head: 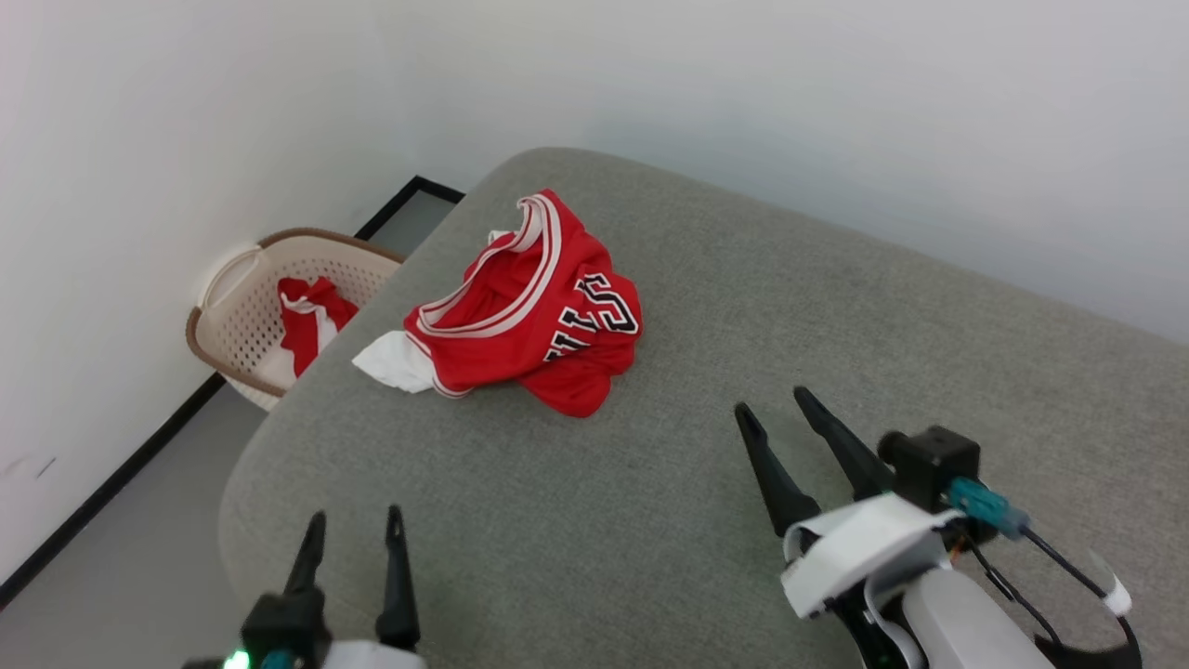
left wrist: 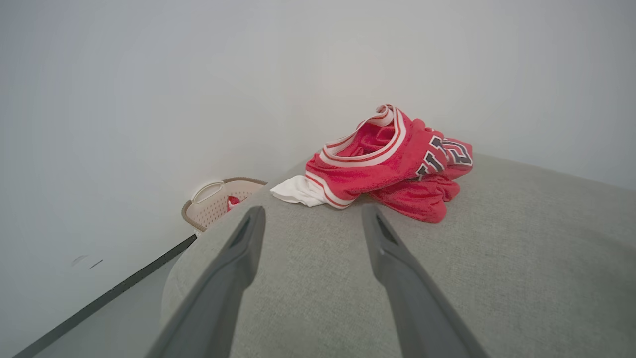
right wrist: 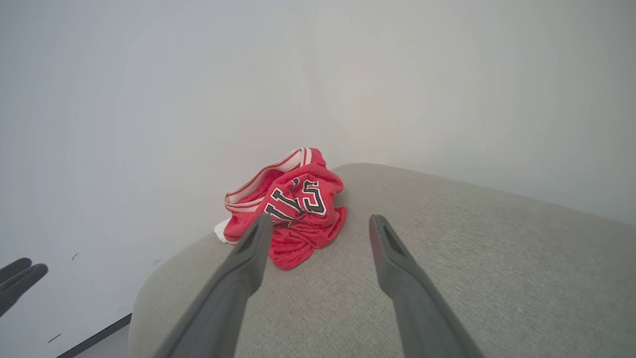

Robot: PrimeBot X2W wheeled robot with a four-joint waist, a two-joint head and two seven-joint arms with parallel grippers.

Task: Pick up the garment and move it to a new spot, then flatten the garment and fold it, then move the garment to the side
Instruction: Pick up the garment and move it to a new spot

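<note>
Garment lies crumpled, well ahead of both grippers. Left gripper and right gripper stand wide and empty, fingers aimed toward it, likely staged for pickup.

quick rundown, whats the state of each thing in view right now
garment: crumpled in a heap on the grey cushion, not held
left gripper: open, empty, apart from the garment
right gripper: open, empty
basket: upright on the floor, red-and-white cloth inside
</note>
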